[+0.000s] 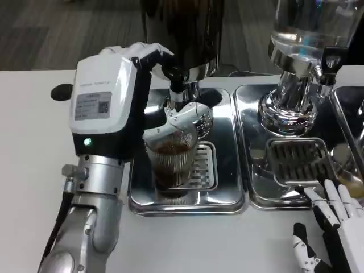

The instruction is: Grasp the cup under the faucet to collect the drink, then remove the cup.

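A ribbed clear cup (170,165) holding dark drink stands on the grate of the left steel drip tray (227,193), directly below the black faucet (176,82) of the dark dispenser (190,28). My left hand (108,102) is beside the cup on its left, white back toward the camera. Its white thumb reaches across above the cup's rim, and its upper fingers (151,54) reach up next to the faucet. The thumb hides part of the cup's rim. My right hand (335,227) rests low at the front right, fingers apart, holding nothing.
A second dispenser (307,28) with a clear tank and chrome base stands at the right over its own steel tray (256,187) with a grate. A small black round object (60,91) lies on the white table at the left. Bare table lies along the front.
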